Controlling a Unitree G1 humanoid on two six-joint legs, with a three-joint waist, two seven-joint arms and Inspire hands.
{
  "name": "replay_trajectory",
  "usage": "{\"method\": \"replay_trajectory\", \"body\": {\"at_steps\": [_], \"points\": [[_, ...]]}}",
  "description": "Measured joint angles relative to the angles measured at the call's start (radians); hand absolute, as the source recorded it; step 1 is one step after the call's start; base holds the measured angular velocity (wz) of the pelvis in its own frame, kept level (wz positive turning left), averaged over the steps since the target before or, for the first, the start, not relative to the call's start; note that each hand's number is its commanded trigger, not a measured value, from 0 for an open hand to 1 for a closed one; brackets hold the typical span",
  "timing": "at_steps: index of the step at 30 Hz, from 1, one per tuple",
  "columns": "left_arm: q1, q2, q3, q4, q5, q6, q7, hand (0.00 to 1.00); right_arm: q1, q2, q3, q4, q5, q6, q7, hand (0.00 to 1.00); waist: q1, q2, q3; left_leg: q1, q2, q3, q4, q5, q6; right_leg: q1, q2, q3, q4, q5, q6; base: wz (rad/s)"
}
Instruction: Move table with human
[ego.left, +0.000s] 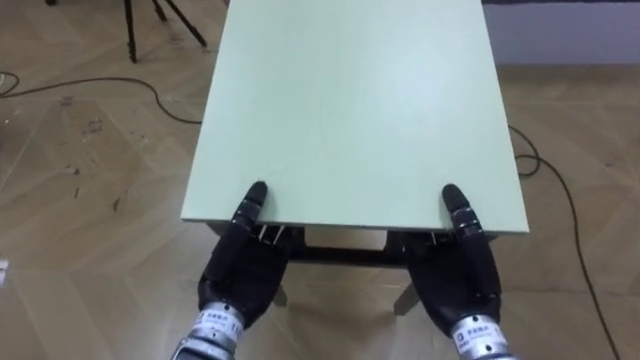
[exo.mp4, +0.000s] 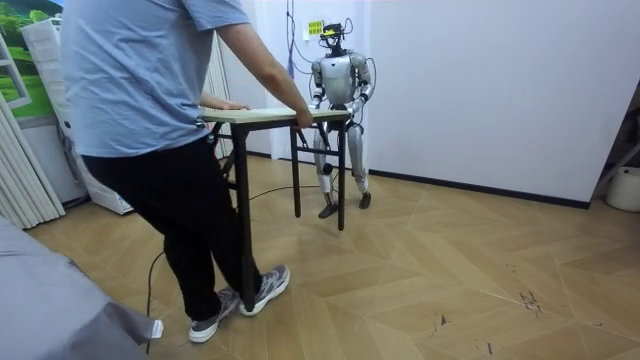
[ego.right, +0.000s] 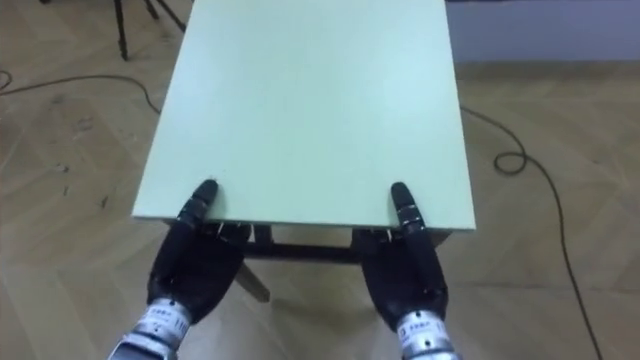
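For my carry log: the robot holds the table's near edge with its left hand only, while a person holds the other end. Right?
Not only the left: the left eye view shows the left hand and the right hand both clamped on the near edge of the table, thumbs on top. A person does hold the other end.

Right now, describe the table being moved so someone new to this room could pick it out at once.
In front of the white wall, a person and the robot face each other. Between them is the table, the person holding one end, the robot's left hand and right hand clamping the other. Its pale green top and dark legs set it apart.
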Motion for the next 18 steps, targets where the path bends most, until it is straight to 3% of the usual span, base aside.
{"method": "replay_trajectory", "body": {"at_steps": [2, 3, 4, 5, 6, 7, 8, 9, 10, 12, 13, 14, 16, 17, 18], "points": [[0.032, -0.003, -0.010, 0.005, -0.002, -0.001, 0.000, 1.00, 0.030, -0.003, 0.001, 0.000, -0.013, 0.010, 0.000, 1.00, 0.000, -0.013, -0.0087, 0.000, -0.059, 0.025, -0.030, 0.045, 0.035, 0.005, -0.041, 0.034, -0.041, 0.052, 0.037, -0.08], [0.039, -0.004, -0.012, 0.007, -0.002, -0.001, -0.002, 1.00, 0.038, -0.004, 0.000, 0.000, -0.019, 0.012, 0.000, 1.00, -0.001, -0.015, -0.0099, 0.001, -0.073, 0.028, -0.037, 0.055, 0.043, 0.009, -0.051, 0.039, -0.054, 0.067, 0.045, -0.05], [0.054, -0.006, -0.017, 0.010, -0.002, -0.001, -0.002, 1.00, 0.052, -0.004, -0.004, 0.000, -0.026, 0.019, 0.000, 1.00, -0.002, -0.021, -0.0116, 0.000, -0.096, 0.036, -0.042, 0.072, 0.059, 0.014, -0.070, 0.052, -0.075, 0.093, 0.070, -0.08], [0.067, -0.007, -0.017, 0.009, -0.010, -0.001, -0.003, 1.00, 0.059, -0.003, -0.007, 0.000, -0.031, 0.027, 0.000, 1.00, -0.004, -0.027, -0.0137, -0.009, -0.115, 0.048, -0.045, 0.088, 0.073, 0.014, -0.076, 0.083, -0.106, 0.126, 0.130, -0.11], [0.070, -0.006, -0.017, 0.009, -0.011, -0.001, -0.004, 1.00, 0.059, -0.003, -0.007, 0.000, -0.034, 0.031, 0.000, 1.00, -0.006, -0.031, -0.0143, -0.019, -0.123, 0.051, -0.046, 0.098, 0.081, 0.015, -0.080, 0.096, -0.129, 0.145, 0.172, -0.07], [0.067, -0.003, -0.017, 0.009, -0.011, -0.002, -0.004, 1.00, 0.055, -0.005, -0.008, 0.000, -0.037, 0.036, 0.000, 1.00, -0.008, -0.035, -0.0126, -0.041, -0.131, 0.061, -0.049, 0.118, 0.098, 0.011, -0.093, 0.098, -0.142, 0.167, 0.235, 0.28], [0.057, -0.005, -0.024, 0.022, -0.008, -0.001, -0.004, 1.00, 0.065, -0.006, -0.013, 0.001, -0.032, 0.035, 0.000, 1.00, -0.022, -0.037, -0.0102, -0.051, -0.122, 0.103, -0.048, 0.134, 0.108, -0.018, -0.127, 0.111, 0.012, 0.096, 0.197, 0.53], [0.053, -0.005, -0.029, 0.026, -0.007, 0.000, -0.003, 1.00, 0.073, -0.005, -0.018, 0.000, -0.032, 0.034, 0.001, 1.00, -0.035, -0.039, -0.0101, -0.052, -0.115, 0.124, -0.051, 0.143, 0.111, -0.026, -0.141, 0.123, 0.114, 0.031, 0.184, 0.82], [0.050, -0.001, -0.038, 0.026, -0.006, 0.000, 0.000, 1.00, 0.090, 0.000, -0.020, 0.000, -0.026, 0.028, 0.008, 1.00, -0.049, -0.052, -0.0132, -0.051, -0.116, 0.152, -0.071, 0.164, 0.113, -0.027, -0.172, 0.143, 0.289, -0.089, 0.172, 0.62], [0.055, 0.010, -0.040, 0.020, -0.005, 0.001, 0.000, 1.00, 0.096, 0.000, -0.016, -0.002, -0.024, 0.023, 0.011, 1.00, -0.047, -0.059, -0.0138, -0.052, -0.115, 0.185, -0.105, 0.190, 0.123, 0.018, -0.210, 0.148, 0.461, -0.206, 0.183, 0.17], [0.059, 0.011, -0.035, 0.017, -0.004, 0.006, -0.002, 1.00, 0.095, -0.001, -0.014, -0.004, -0.019, 0.018, 0.013, 1.00, -0.028, -0.061, -0.0131, -0.057, -0.116, 0.202, -0.115, 0.208, 0.118, 0.068, -0.237, 0.154, 0.516, -0.250, 0.189, -0.30], [0.061, 0.012, -0.028, 0.017, -0.006, 0.009, -0.006, 1.00, 0.094, -0.007, -0.001, -0.007, -0.015, 0.013, 0.013, 1.00, -0.010, -0.063, -0.0122, -0.065, -0.116, 0.214, -0.116, 0.215, 0.115, 0.127, -0.257, 0.168, 0.538, -0.271, 0.202, -0.34], [0.060, 0.008, -0.012, 0.017, -0.004, 0.014, -0.007, 1.00, 0.091, 0.001, 0.029, -0.011, -0.015, -0.008, 0.014, 1.00, 0.002, -0.082, -0.0071, -0.082, -0.116, 0.222, -0.108, 0.223, 0.107, 0.172, -0.269, 0.189, 0.545, -0.277, 0.212, -0.12], [0.058, 0.005, -0.009, 0.016, -0.001, 0.015, -0.007, 1.00, 0.088, 0.002, 0.032, -0.010, -0.012, -0.013, 0.014, 1.00, -0.003, -0.093, -0.0005, -0.096, -0.124, 0.205, -0.093, 0.224, 0.104, 0.162, -0.249, 0.172, 0.527, -0.270, 0.229, 0.00], [0.059, 0.004, -0.011, 0.016, 0.002, 0.016, -0.007, 1.00, 0.088, -0.002, 0.031, -0.009, -0.009, -0.013, 0.014, 1.00, -0.002, -0.093, -0.0028, -0.106, -0.126, 0.182, -0.096, 0.227, 0.104, 0.150, -0.231, 0.184, 0.511, -0.261, 0.244, -0.22]]}}
